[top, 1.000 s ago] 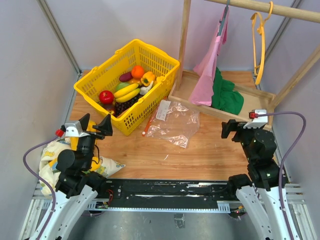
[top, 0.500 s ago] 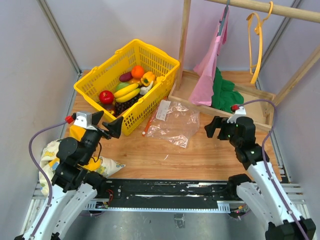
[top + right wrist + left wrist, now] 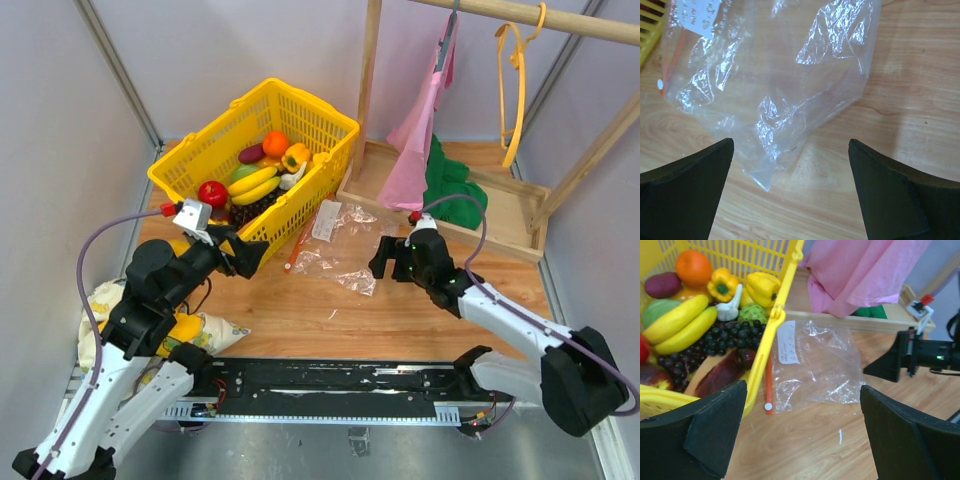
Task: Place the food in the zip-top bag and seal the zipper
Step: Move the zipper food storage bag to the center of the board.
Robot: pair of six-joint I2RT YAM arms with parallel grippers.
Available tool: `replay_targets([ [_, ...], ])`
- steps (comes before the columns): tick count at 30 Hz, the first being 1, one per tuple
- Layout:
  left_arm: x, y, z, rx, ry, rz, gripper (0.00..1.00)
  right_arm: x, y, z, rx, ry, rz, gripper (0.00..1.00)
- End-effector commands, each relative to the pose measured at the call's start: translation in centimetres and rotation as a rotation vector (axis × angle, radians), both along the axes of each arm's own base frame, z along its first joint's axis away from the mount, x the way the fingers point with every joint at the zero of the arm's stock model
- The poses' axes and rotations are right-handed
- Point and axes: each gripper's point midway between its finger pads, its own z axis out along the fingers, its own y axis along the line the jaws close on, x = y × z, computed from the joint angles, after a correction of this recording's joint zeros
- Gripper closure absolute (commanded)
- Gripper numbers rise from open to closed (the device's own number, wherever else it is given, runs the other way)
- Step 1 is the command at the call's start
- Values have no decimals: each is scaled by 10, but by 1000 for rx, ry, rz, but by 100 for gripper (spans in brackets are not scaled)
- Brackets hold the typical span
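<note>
The bag (image 3: 345, 245) lay flat and crinkled on the wooden table (image 3: 400, 310), just beside the yellow basket (image 3: 270, 235). Its red strip (image 3: 300, 245) ran along the edge nearest the basket wall, and a white label (image 3: 327, 220) sat at the corner close to that strip. Nothing showed inside the bag. Whether its mouth was zipped could not be told through the wrinkled plastic.

All the food was in the basket: a red apple (image 3: 212, 193), bananas (image 3: 252, 183), an orange (image 3: 275, 143), a yellow-orange pepper (image 3: 295, 157) and dark grapes (image 3: 250, 208), packed close together with some green and purple pieces.

The left claw (image 3: 240, 252) hung near the front corner of the basket with its fingers spread wide and nothing between them. Its wrist camera looked out over the basket rim, the red strip and the bag.

The right claw (image 3: 385, 262) was at the bag's right side, also spread wide and holding nothing. In its own camera the fingers framed the lower edge of the bag, seemingly above the plastic and not touching it.
</note>
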Motion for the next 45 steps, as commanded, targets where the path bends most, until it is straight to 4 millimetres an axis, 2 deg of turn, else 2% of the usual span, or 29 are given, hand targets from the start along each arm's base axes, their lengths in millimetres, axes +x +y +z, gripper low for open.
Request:
replay_targets([
  [1, -6, -18, 5, -11, 61, -73, 2, 18, 10, -9, 18, -25, -98, 1],
  [6, 1, -27, 4, -23, 109, -66, 2, 25, 23, -32, -2, 35, -88, 0],
  [11, 4, -39, 6, -61, 142, -85, 6, 27, 35, -56, -4, 106, -59, 12],
  [13, 4, -45, 5, -62, 155, -94, 7, 25, 40, -60, -7, 128, -33, 23],
  [15, 4, -50, 7, -63, 161, -99, 7, 23, 41, -60, -5, 131, -17, 40],
  [20, 1, -68, 8, -69, 178, -128, 8, 14, 37, -49, -10, 109, 20, 77],
  [25, -3, -86, 5, -75, 197, -154, 9, 3, 30, -33, -11, 71, 51, 98],
  [32, 1, -89, 0, -87, 225, -130, 9, -9, 20, -1, 53, -12, 94, 99],
  [38, 3, -96, -9, -130, 288, -120, 8, -20, 19, 44, 124, -164, 166, 99],
  [45, 2, -100, -3, -170, 280, -135, 6, -37, 20, 89, 196, -313, 233, 99],
])
